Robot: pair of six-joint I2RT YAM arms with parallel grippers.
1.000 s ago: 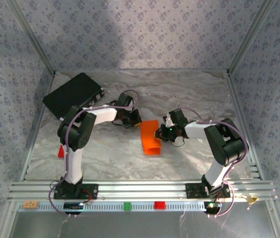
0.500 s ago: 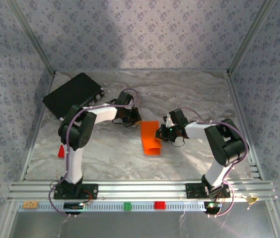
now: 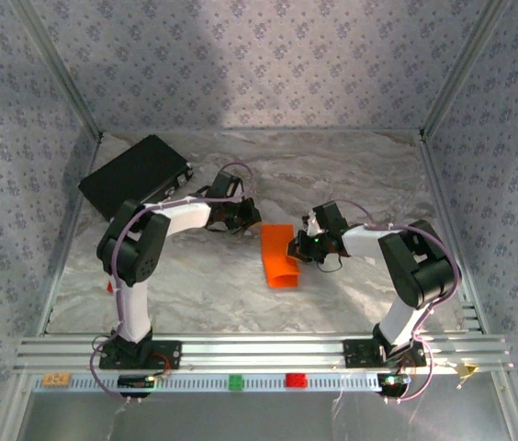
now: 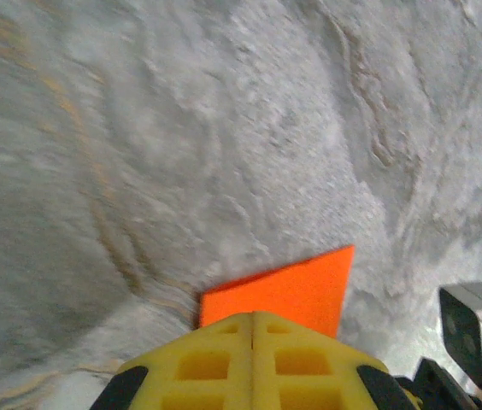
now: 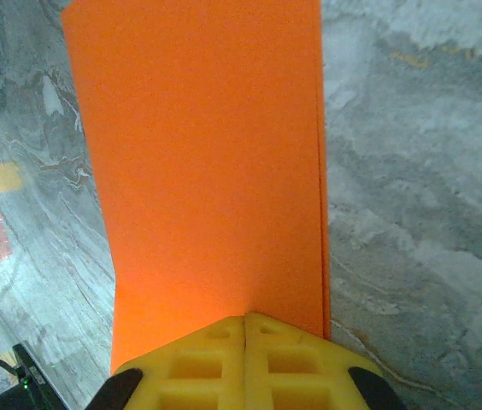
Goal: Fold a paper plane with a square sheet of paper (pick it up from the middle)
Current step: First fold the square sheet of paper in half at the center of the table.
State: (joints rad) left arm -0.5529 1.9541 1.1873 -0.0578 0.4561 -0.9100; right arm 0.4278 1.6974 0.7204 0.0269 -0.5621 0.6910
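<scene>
Surface (image 3: 360, 184): walled on three sides, open room at upper right and lower left. Black case (image 3: 135, 175) upper left. Square sheet of paper (image 3: 279, 255), folded, at frame centre; long axis runs up-down, slightly tilted. Right tool (image 3: 299, 244) closed, tips on its right edge. Left tool (image 3: 250, 220) closed at its upper-left corner. Right tool pinches it; cannot tell if left does.

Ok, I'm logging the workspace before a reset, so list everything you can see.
orange paper: 1, orange, folded, mid-table
black case: 1, black, far left corner
small red block: 1, red, table's left side
green block: 1, green, by the front rail
red rail block: 1, red, right of green
tan tag: 1, tan, rail's left end
table cover: 1, grey marbled
left arm, right arm: 2, black and white, near edge
left fingers: 1 pair, yellow, shut, paper's far corner
right fingers: 1 pair, yellow, shut, paper's right edge
</scene>
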